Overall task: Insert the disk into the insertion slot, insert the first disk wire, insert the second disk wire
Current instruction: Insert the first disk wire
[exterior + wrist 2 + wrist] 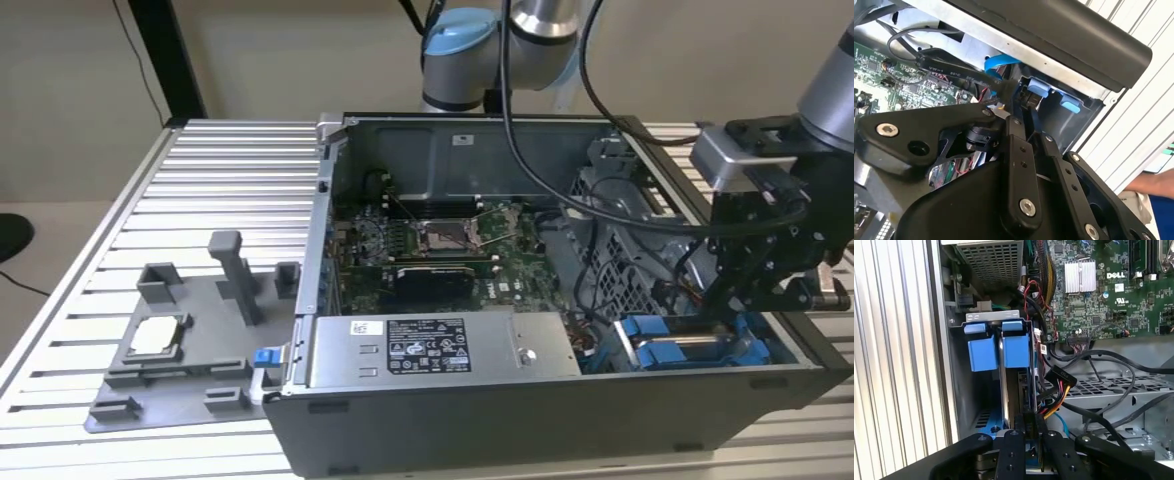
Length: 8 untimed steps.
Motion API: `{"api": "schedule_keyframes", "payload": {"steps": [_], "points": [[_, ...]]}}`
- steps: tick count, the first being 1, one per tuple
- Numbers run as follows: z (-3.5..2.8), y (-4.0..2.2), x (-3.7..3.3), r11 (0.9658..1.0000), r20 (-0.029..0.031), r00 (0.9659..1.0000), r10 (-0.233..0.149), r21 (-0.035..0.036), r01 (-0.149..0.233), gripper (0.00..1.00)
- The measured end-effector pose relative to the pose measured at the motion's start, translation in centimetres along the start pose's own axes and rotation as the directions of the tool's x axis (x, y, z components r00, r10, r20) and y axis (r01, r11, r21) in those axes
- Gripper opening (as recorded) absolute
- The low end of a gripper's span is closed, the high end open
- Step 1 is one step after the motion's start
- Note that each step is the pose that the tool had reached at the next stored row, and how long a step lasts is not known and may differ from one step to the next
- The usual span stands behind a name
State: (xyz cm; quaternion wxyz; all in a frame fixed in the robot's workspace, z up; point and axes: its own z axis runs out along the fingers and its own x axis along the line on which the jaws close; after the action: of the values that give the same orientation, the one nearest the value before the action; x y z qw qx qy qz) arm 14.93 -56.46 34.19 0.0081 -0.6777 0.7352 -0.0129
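Disk [1013, 385] edge-on, faces hidden, lower end behind gripper [1030, 421], person's arm [1154, 186] cut by edge.

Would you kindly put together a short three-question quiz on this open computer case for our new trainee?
1. True or false: the disk stands on edge in the insertion slot.
2. In the exterior view, the gripper hangs over: A the CPU socket; B the blue carriers at a corner of the case; C the grey tray beside it.
3. Which board lies between the power-supply box and the case's far wall?
Key: 1 true; 2 B; 3 the motherboard.
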Motion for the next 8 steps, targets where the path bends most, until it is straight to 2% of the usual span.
{"api": "schedule_keyframes", "payload": {"steps": [2, 8], "points": [[0.05, -0.04, 0.02, 1.0000, 0.0018, 1.0000, -0.003, 0.0002, 0.003, 0.00], [0.18, -0.05, 0.02, 1.0000, 0.0120, 0.9999, -0.004, 0.0024, 0.004, 0.00]]}}
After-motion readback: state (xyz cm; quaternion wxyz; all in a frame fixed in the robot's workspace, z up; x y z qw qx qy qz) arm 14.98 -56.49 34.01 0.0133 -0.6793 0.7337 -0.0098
